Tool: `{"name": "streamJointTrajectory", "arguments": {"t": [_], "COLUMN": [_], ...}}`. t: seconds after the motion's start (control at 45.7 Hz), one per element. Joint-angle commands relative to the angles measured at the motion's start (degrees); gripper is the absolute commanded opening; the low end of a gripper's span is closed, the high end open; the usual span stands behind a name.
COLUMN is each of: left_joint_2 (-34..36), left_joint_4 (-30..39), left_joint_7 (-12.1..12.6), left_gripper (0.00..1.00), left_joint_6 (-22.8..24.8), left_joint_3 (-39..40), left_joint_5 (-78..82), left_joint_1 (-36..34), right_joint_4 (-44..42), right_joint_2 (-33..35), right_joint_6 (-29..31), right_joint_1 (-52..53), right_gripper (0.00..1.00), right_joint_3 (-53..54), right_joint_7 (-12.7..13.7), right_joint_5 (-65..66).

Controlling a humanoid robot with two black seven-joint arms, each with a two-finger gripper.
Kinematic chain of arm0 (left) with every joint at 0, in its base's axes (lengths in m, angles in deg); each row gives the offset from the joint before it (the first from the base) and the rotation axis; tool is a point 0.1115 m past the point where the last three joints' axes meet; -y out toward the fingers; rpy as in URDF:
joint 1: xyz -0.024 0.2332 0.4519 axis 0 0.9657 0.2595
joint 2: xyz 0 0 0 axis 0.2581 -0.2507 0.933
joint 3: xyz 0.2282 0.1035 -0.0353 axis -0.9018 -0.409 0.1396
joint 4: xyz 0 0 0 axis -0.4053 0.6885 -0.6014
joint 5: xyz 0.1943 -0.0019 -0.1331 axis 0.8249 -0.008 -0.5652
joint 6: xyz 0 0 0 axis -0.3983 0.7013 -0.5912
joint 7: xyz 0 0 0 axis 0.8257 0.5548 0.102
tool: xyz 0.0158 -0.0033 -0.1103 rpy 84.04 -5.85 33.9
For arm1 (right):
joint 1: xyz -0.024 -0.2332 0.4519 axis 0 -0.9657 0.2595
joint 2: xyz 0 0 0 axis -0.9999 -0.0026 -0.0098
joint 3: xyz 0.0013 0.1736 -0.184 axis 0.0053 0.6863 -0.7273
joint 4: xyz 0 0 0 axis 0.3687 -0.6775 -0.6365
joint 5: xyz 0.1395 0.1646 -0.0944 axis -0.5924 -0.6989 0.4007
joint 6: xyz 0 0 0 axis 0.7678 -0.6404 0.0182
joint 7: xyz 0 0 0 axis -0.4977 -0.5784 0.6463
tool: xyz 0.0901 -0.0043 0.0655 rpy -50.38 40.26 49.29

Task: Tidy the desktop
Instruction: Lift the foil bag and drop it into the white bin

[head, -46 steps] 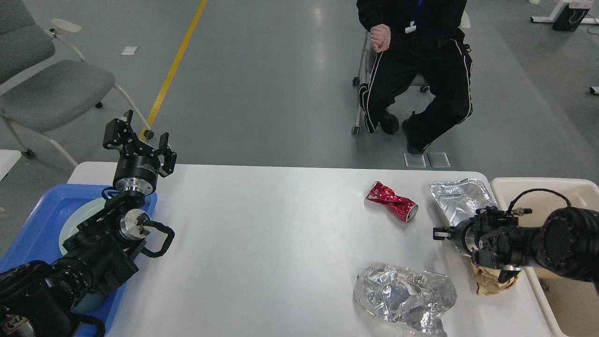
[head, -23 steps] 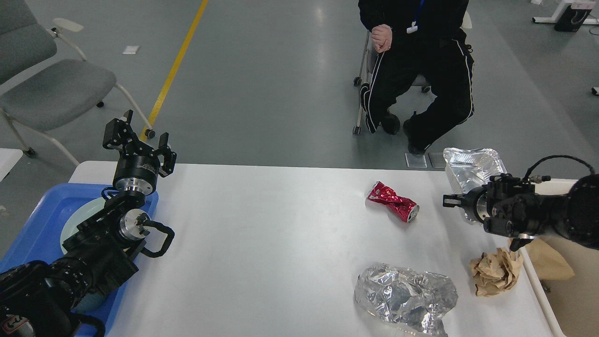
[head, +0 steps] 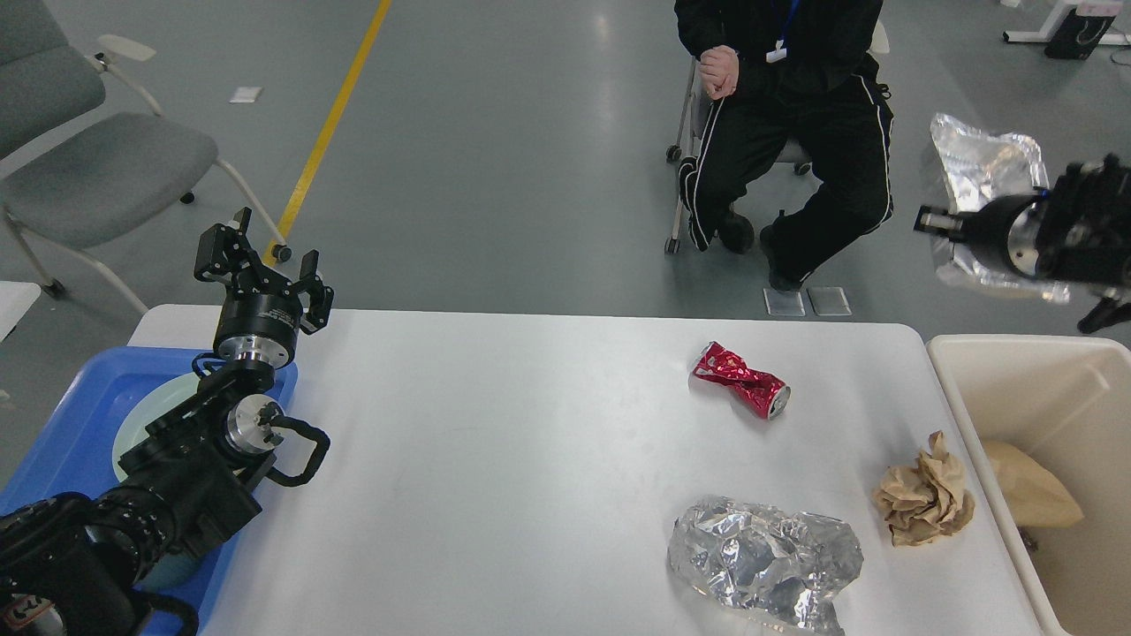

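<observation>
The white desktop (head: 530, 442) holds a crushed red can (head: 740, 380), a crumpled sheet of foil (head: 764, 561) and a ball of brown paper (head: 923, 502), all on its right half. My right gripper (head: 932, 221) is raised high above the table's far right corner, shut on a silver foil tray (head: 981, 168) that hangs in the air. My left gripper (head: 265, 252) is open and empty, pointing up at the table's far left corner.
A beige bin (head: 1016, 353) stands off the right edge with brown paper (head: 1029, 499) inside. A blue tray (head: 79, 397) with a pale plate (head: 146, 415) sits at the left. A seated person (head: 795, 115) is beyond the table, a grey chair (head: 97, 168) far left.
My right gripper has lifted the foil tray off the table's right side and carried it up and to the right. The brown paper ball is uncovered. The left arm has not moved.
</observation>
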Motion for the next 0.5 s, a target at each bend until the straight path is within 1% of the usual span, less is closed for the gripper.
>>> {"name": "streamJointTrajectory", "arguments": {"t": [0.0, 0.109, 0.219, 0.285, 0.35, 0.482], "left_joint_2": [0.00, 0.00, 0.00, 0.00, 0.00, 0.00], "left_joint_4": [-0.07, -0.08, -0.08, 0.01, 0.01, 0.01], "left_joint_7": [0.00, 0.00, 0.00, 0.00, 0.00, 0.00], "left_gripper": [0.96, 0.96, 0.96, 0.96, 0.96, 0.96], "left_joint_6": [-0.03, -0.03, -0.03, 0.06, 0.06, -0.03], "left_joint_3": [0.00, -0.08, 0.00, 0.01, 0.01, 0.01], "left_joint_5": [-0.01, -0.01, -0.01, -0.01, -0.01, -0.01], "left_joint_1": [0.00, 0.00, 0.00, 0.00, 0.00, 0.00], "right_joint_4": [3.05, 3.75, 3.40, 2.09, -1.24, -12.31], "right_joint_2": [2.07, 2.51, 2.95, 3.65, 4.18, 4.79], "right_joint_6": [4.51, 6.36, 6.36, 5.75, 5.49, 5.31], "right_joint_1": [9.10, 12.19, 12.10, 10.35, 5.62, -8.88], "right_gripper": [0.00, 0.00, 0.00, 0.00, 0.00, 0.00], "right_joint_3": [-0.01, -0.01, -0.19, -0.45, -0.36, 0.51], "right_joint_7": [0.04, 0.05, 0.13, 0.57, 0.66, 0.66], "right_joint_5": [-0.05, -0.05, -0.05, -0.05, -0.05, -0.57]}}
